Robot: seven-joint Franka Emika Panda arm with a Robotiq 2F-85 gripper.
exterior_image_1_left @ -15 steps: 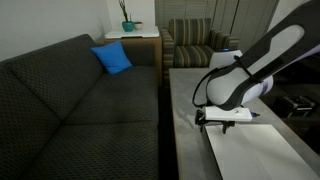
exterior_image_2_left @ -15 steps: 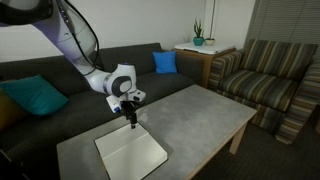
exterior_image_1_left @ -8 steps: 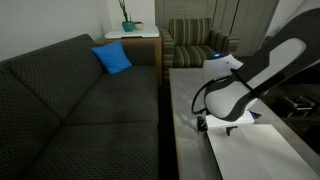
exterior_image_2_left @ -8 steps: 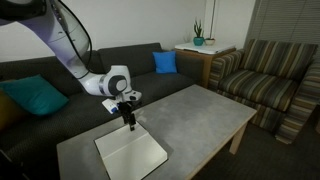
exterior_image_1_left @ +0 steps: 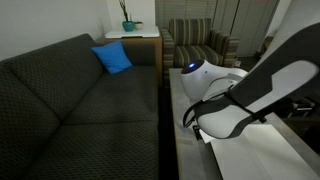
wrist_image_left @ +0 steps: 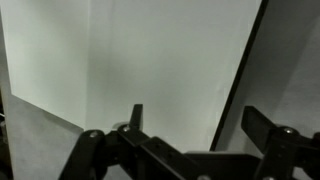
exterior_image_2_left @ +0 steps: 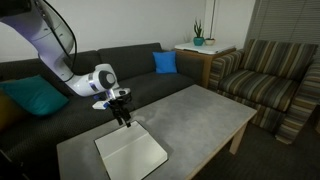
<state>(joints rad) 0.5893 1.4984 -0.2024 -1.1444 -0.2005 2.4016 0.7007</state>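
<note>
End effector (exterior_image_2_left: 124,120) hangs point-down over the white flat rectangular sheet (exterior_image_2_left: 131,154), right at the sheet's 12 o'clock edge; contact is too small to tell from an exterior view. In the wrist view the fingers (wrist_image_left: 135,118) stand spread wide with nothing between them, so it is open and empty. There the sheet (wrist_image_left: 150,60) fills most of the frame, and its edge runs down at about 3 o'clock against the grey matte rectangular surface (exterior_image_2_left: 195,112). The sheet lies flat at the surface's 7 o'clock end, apart from everything else. Step in hand, as I judge it: lining up over the sheet's edge, with no grasp made. A next move likely calls for a short descent with the jaws set across that edge. The sheet is thin and flush, so one finger would need to get under it or drag it, not press straight down. The only containers are two small pots, the teal one holding a green spiky plant (exterior_image_2_left: 198,30). They stand on the light-topped side table (exterior_image_2_left: 212,50) at 1 o'clock, close together.
</note>
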